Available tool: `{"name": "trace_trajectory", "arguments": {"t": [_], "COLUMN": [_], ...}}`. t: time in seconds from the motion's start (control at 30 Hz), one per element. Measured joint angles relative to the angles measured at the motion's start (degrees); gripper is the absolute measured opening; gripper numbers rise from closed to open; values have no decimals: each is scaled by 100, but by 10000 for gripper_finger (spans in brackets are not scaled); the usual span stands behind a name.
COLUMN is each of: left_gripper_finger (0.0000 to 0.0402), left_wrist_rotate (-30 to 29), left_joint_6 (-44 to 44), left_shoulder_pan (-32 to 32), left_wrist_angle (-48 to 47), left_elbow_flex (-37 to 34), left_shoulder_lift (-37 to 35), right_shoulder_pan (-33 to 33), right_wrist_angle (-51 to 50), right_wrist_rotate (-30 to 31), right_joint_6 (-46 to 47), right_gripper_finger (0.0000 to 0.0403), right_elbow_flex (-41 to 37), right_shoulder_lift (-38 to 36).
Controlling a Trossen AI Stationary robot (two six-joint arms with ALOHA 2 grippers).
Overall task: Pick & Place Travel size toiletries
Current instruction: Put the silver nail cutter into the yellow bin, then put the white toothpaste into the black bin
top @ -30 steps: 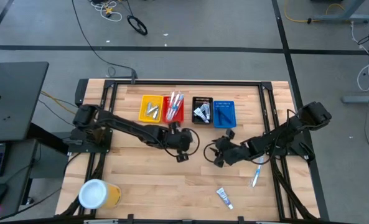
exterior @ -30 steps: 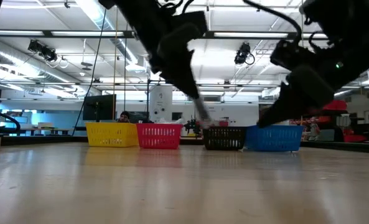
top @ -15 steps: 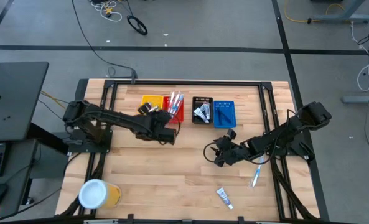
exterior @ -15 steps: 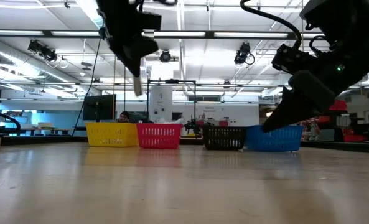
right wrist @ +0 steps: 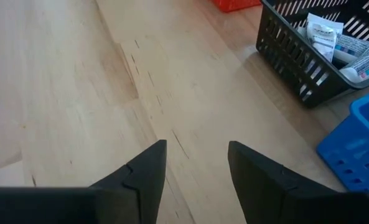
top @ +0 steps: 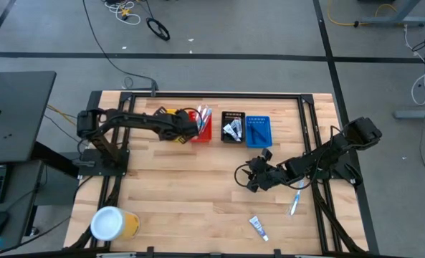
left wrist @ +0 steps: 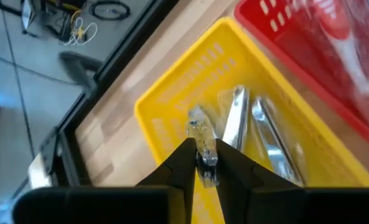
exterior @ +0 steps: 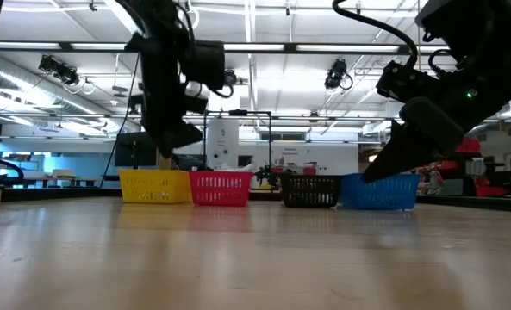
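My left gripper (left wrist: pixel 201 163) has swung from mid-desk to over the yellow bin (left wrist: pixel 165 109), jaws pinched on what looks like a silvery packet (left wrist: pixel 201 140), ready to drop, while the right gripper (right wrist: pixel 195 163) waits mid-desk, jaws apart and empty.

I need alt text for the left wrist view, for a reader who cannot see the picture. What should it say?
The left gripper is shut on a silvery packet, holding it above the yellow bin. Two more silvery packets lie inside that bin, and a red bin stands right beside it on the wooden table.
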Motion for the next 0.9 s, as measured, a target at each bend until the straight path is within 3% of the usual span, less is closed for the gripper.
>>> {"name": "trace_trajectory", "arguments": {"t": [0.17, 0.5, 0.7, 0.9], "left_gripper_finger": [94, 149, 153, 140], "left_wrist_rotate": [-57, 275, 268, 387], "left_joint_6": [659, 682, 478, 593], "left_shoulder_pan": [253, 90, -125, -664], "left_wrist_angle": [936, 740, 102, 230], "left_elbow_flex": [-399, -400, -1, 612], "left_shoulder_lift": [0, 0, 0, -2], "right_shoulder_pan": [0, 0, -2, 0], "right_wrist_angle": [2, 2, 29, 45], "right_wrist_rotate": [2, -44, -176, -442], "right_joint_6": [0, 1, 2, 4], "right_gripper_finger": [182, 182, 182, 182], "right_elbow_flex": [0, -2, -2, -2], "right_shoulder_lift": [0, 0, 0, 0]}}
